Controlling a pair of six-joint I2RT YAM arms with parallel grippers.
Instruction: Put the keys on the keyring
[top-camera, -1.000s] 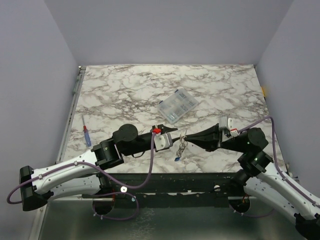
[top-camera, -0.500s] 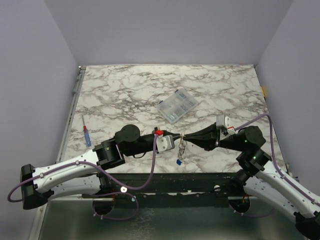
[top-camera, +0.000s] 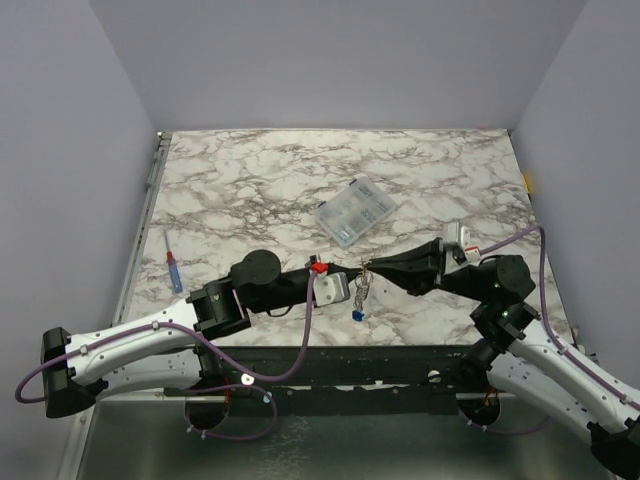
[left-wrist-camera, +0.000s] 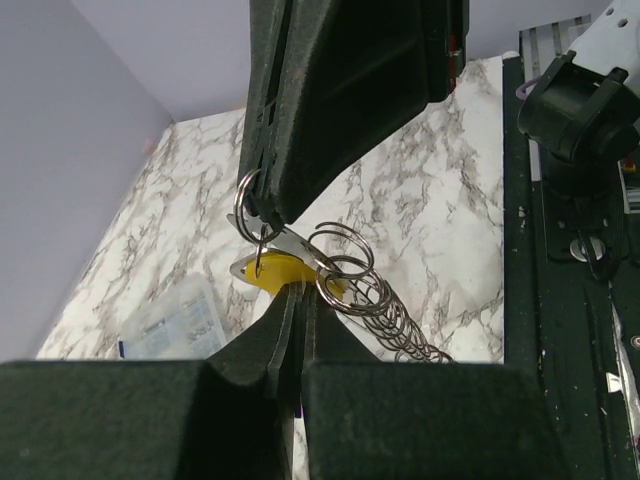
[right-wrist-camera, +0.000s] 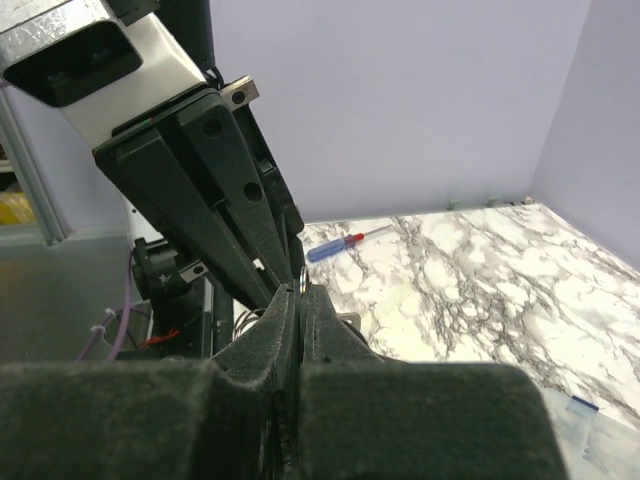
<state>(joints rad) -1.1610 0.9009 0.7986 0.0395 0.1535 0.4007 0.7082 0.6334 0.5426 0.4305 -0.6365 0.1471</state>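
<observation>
My left gripper (top-camera: 356, 273) and right gripper (top-camera: 369, 268) meet tip to tip above the near middle of the table. In the left wrist view my left gripper (left-wrist-camera: 297, 292) is shut on the yellow key (left-wrist-camera: 268, 272), whose hole has a small ring through it. The keyring (left-wrist-camera: 375, 300), a chain of silvery rings, hangs beside the key. My right gripper (right-wrist-camera: 301, 293) is shut on a ring of the keyring (right-wrist-camera: 303, 277). In the top view the keyring (top-camera: 362, 290) dangles below both tips with the blue key (top-camera: 356, 315) at its lower end.
A clear compartment box (top-camera: 356, 211) lies beyond the grippers at the table's middle. A blue-and-red-handled screwdriver (top-camera: 174, 271) lies at the left edge and also shows in the right wrist view (right-wrist-camera: 345, 243). Grey walls stand around the table.
My right gripper has risen slightly. The hanging chain and blue key have swung a little.
</observation>
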